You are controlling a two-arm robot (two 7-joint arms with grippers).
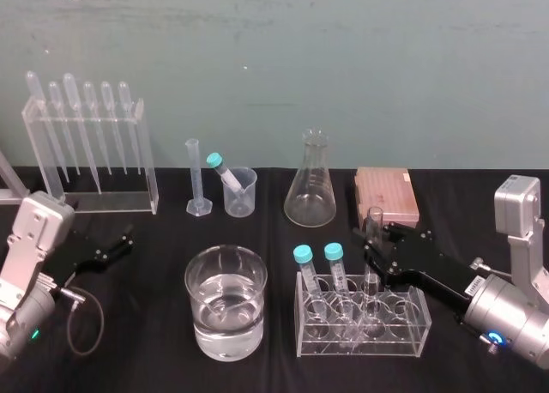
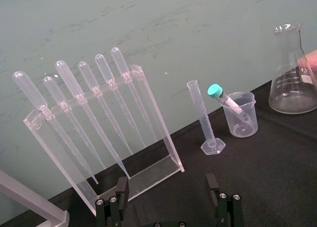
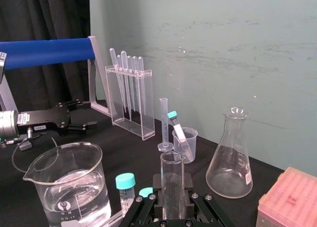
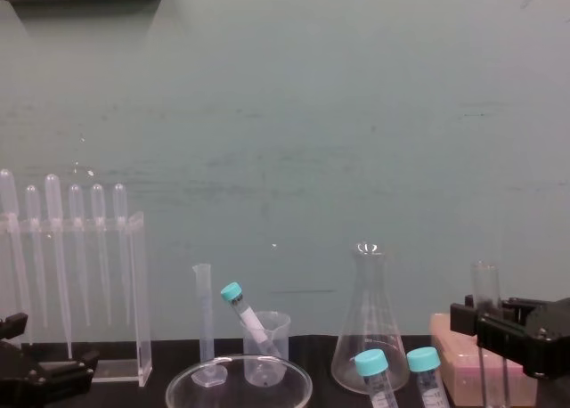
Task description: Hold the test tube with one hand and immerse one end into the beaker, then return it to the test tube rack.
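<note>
— Head view, far left?
— Left gripper parked on the table, fingers spread, nothing held.
— Middle?
— Beaker, part full of water.
— Right?
— Right gripper clamped round the test tube, standing upright in the rack.
— Progress?
— Probably early: lift, dip and return all to do.
</note>
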